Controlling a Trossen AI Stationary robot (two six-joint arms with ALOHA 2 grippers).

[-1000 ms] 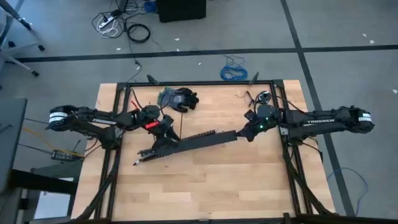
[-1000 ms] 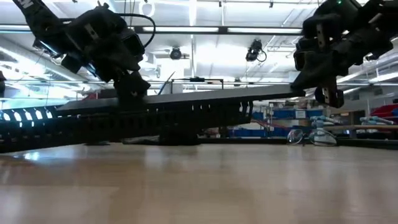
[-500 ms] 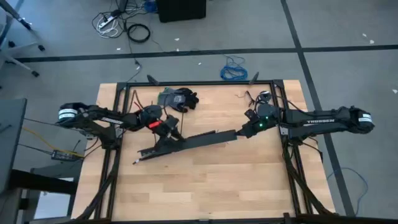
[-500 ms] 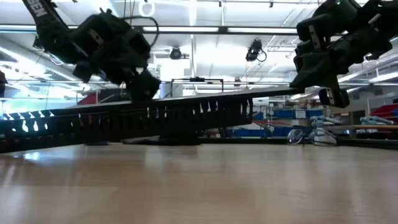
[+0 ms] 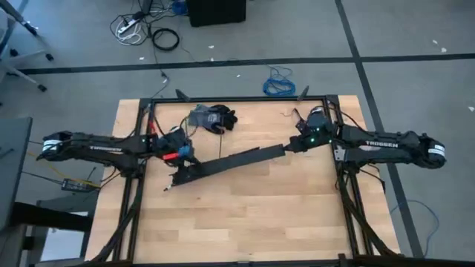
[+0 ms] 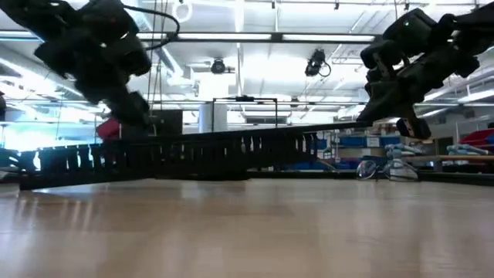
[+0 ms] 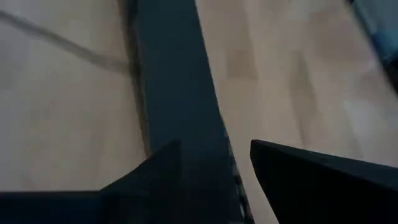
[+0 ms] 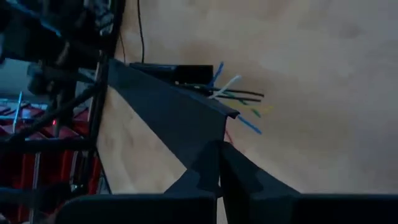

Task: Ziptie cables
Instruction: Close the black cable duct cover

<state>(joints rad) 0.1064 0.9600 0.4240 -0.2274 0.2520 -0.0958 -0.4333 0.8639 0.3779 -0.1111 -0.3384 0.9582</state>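
Note:
A long black slotted strip [image 5: 230,159] lies slantwise across the table's middle. Thin coloured cables [image 8: 239,96] stick out past it in the right wrist view, and one thin wire end [image 5: 165,189] shows at its left end. My right gripper [image 5: 292,147] is shut on the strip's right end. My left gripper [image 5: 180,158] stands open near the left end. Its fingers [image 7: 149,177] stand either side of the strip [image 7: 177,93]; whether they touch it I cannot tell. My right gripper pinches the strip's thin wall at its right end [image 8: 208,140] between its two fingers. It comes from the table's right side, slanting down. The right end [image 6: 340,127] is lifted clear, and the strip slopes down to its left end [image 6: 27,181] on the table.
A dark glove-like bundle [image 5: 214,117] lies near the far edge. Black frame rails [image 5: 145,133] run along the table's left, right and far sides. A blue coiled cable [image 5: 278,83] lies on the floor beyond. The near half of the wooden top [image 5: 245,222] is bare.
My left gripper has gone toward the table's left edge along the strip. My right gripper has moved a little toward the far edge with the strip's right end, so the strip has swung to a steeper slant across the table.

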